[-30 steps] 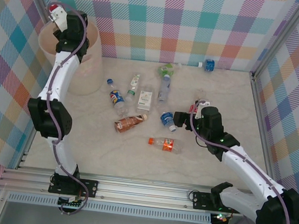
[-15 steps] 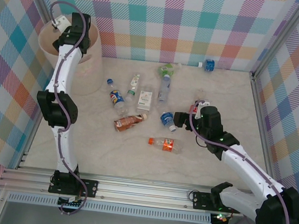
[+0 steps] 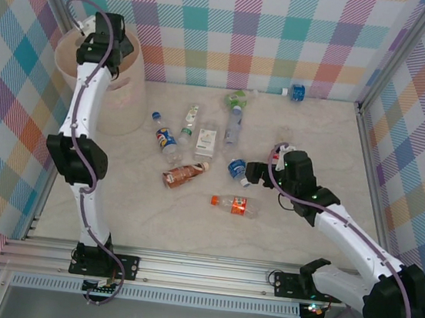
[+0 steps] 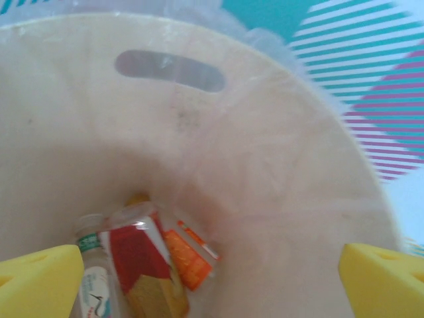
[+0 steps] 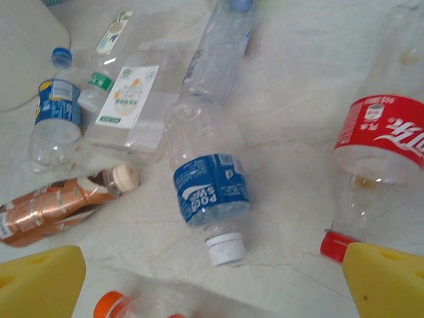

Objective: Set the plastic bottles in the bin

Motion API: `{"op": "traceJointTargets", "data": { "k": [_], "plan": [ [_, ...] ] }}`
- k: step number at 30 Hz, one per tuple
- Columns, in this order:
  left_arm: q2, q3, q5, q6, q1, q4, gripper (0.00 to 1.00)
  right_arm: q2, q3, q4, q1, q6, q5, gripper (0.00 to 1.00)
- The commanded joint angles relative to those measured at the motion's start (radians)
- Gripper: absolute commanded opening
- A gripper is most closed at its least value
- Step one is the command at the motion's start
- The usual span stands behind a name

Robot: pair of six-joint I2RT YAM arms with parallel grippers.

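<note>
One more bottle (image 4: 136, 255) is in the bin (image 4: 265, 165); the left gripper (image 4: 209, 265) has let go, fingers (image 4: 40, 278) apart. The right gripper (image 5: 212, 255) hangs wide above the blue bottle (image 5: 211, 189).

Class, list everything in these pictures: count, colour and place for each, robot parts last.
bin: one, beige-pink, back left of table.
bottles in bin: at least three, red, orange and white labels, at the bottom.
bottles on table: about ten, mostly clear, with blue, red, orange, brown or green labels, mid-table; one by back wall.
table: one, pale marbled.
left end effector: one, yellow, open, over bin.
right end effector: one, yellow, open, mid-table.
</note>
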State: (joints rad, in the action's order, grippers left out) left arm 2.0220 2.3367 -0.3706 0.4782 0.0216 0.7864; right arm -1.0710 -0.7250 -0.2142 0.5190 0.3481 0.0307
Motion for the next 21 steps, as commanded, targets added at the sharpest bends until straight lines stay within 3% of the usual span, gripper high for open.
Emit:
{"op": "traceJointTargets", "data": {
  "k": [1,8,14,21],
  "plan": [
    [-0.082,0.024,0.143,0.0,0.009,0.015,0.99,-0.012,-0.044,-0.088,0.007,-0.086,-0.138,1.0],
    [-0.137,0.009,0.303,-0.011,-0.018,0.057,1.0,-0.011,-0.025,-0.157,0.015,-0.1,-0.17,1.0],
    [-0.237,-0.105,0.394,-0.049,-0.051,0.053,1.0,-0.036,-0.014,-0.177,0.022,-0.074,-0.172,1.0],
    [-0.356,-0.207,0.528,0.002,-0.067,0.02,1.0,-0.099,0.03,-0.092,0.033,0.001,-0.213,1.0]
  ]
}}
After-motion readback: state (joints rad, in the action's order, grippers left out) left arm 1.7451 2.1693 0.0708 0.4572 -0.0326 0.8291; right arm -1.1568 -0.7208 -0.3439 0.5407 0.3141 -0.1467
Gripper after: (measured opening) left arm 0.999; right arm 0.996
